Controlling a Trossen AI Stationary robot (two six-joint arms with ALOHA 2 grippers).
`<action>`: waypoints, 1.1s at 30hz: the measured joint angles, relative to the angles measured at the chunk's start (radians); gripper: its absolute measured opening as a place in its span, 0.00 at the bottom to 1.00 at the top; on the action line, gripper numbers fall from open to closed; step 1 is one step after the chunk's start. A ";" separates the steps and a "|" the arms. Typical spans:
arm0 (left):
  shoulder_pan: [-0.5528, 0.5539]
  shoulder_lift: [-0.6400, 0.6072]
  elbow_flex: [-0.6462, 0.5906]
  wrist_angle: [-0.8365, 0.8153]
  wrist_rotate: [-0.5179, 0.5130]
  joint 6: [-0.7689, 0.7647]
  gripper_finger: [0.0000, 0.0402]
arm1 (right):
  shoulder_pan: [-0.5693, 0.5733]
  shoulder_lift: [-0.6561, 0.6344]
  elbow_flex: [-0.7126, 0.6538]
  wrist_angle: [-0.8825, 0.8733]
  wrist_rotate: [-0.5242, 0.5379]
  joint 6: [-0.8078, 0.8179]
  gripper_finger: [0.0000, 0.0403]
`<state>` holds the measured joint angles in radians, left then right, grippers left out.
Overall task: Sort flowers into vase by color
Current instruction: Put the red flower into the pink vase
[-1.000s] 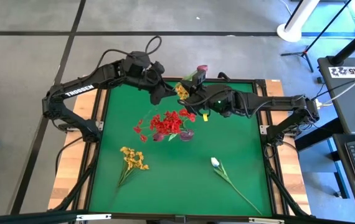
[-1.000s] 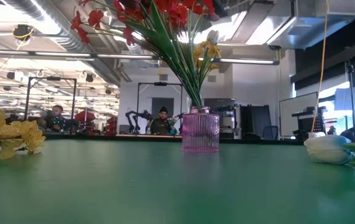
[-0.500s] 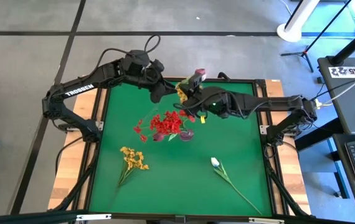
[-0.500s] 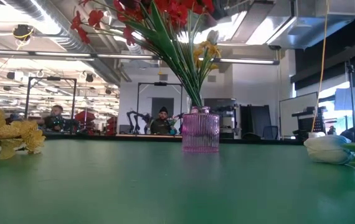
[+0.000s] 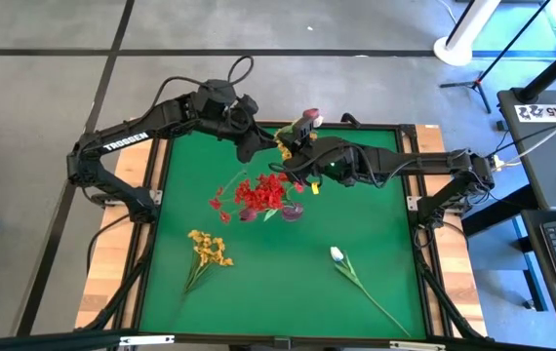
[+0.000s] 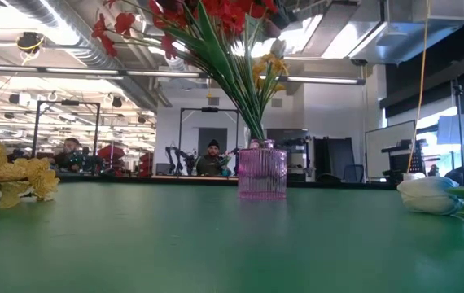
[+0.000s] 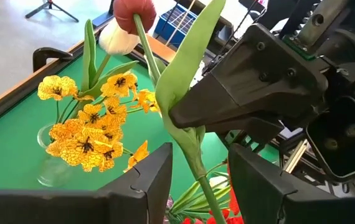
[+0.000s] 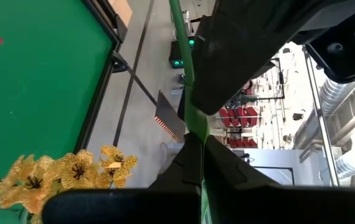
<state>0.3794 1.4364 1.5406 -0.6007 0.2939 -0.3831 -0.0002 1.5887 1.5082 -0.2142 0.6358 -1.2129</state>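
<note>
My right gripper (image 5: 300,161) is shut on the green stem of a dark red tulip (image 7: 134,12) near the table's far edge. It also shows in its own wrist view (image 8: 196,134). My left gripper (image 7: 200,151) is open. Its two fingers stand on either side of that stem, lower down, without touching it. A clear vase (image 7: 53,171) at the far edge holds yellow-orange blossoms (image 5: 285,144) and a white bud (image 7: 118,40). A pink vase (image 6: 262,171) holds red blossoms (image 5: 261,193). One yellow cluster (image 5: 208,249) and one white tulip (image 5: 337,255) lie on the mat. My right gripper pinches the dark red tulip's stem (image 7: 179,118) between its two fingers, well below the bloom, where a long leaf joins it. The fingers lie across the stem. The tulip is lifted clear, bloom up, and its stem runs down between my left gripper's fingers.
The green mat (image 5: 258,283) has bare room along its near side between the lying flowers. The clear vase stands close to both grippers. Wooden table edges (image 5: 112,263) flank the mat. People and stands show in the room beyond.
My right gripper has come down slightly, still shut on the tulip's stem. The dark red bloom has shifted with it.
</note>
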 joint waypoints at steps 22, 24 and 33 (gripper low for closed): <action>0.000 0.000 0.000 -0.016 -0.071 0.053 0.02 | 0.000 0.000 0.000 0.008 0.008 0.005 0.01; 0.000 -0.001 0.000 -0.015 -0.071 0.054 0.01 | 0.000 0.000 -0.001 0.024 0.025 0.007 0.03; 0.000 -0.001 0.000 -0.031 -0.130 0.076 0.00 | 0.017 -0.006 -0.001 0.097 0.191 -0.027 0.27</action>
<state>0.3794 1.4351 1.5407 -0.6315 0.1638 -0.3066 0.0164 1.5830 1.5074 -0.1174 0.8266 -1.2398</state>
